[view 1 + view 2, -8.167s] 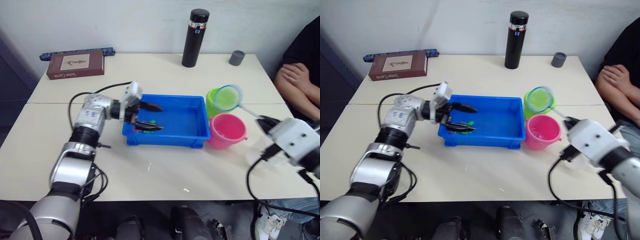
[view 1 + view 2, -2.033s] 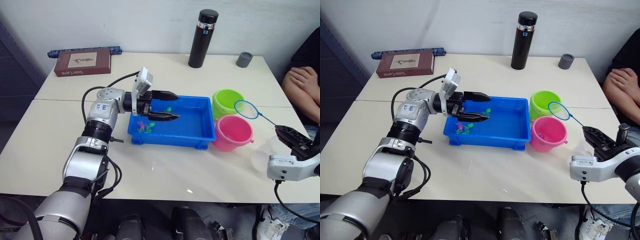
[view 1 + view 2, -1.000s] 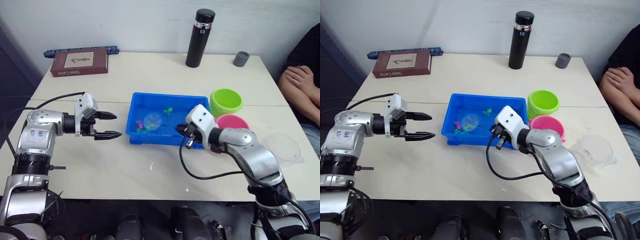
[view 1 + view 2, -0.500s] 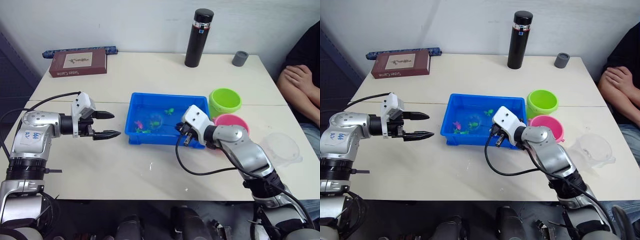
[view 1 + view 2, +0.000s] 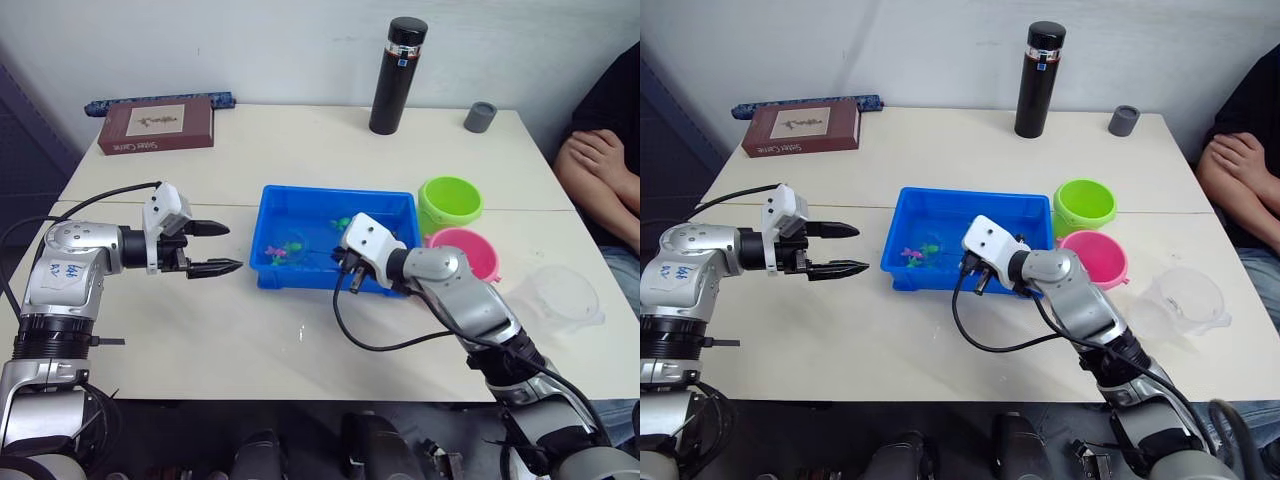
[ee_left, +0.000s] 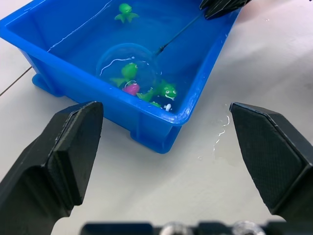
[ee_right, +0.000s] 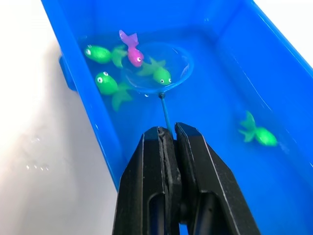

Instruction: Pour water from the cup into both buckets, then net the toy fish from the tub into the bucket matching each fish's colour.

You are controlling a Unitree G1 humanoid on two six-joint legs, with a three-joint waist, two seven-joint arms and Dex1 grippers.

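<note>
Two hands, one net in the tub

Right hand [image 7: 168, 134] clenched on the net [image 7: 157, 67] by its wire handle, hoop lowered into the blue tub [image 5: 395, 205] among the green and pink fish [image 7: 131, 53]. Left hand [image 5: 222, 248] spread wide above the surface [image 5: 250, 340], beside the tub. Green bucket [image 5: 450, 203], pink bucket [image 5: 466, 253] and clear cup [image 5: 1185, 299] off to the right.

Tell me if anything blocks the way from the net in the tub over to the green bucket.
Nothing visible does. The net, held by the right gripper, sits low in the tub among the fish. The green bucket stands open beyond the tub's right end wall; the net has to be lifted over that wall.
</note>
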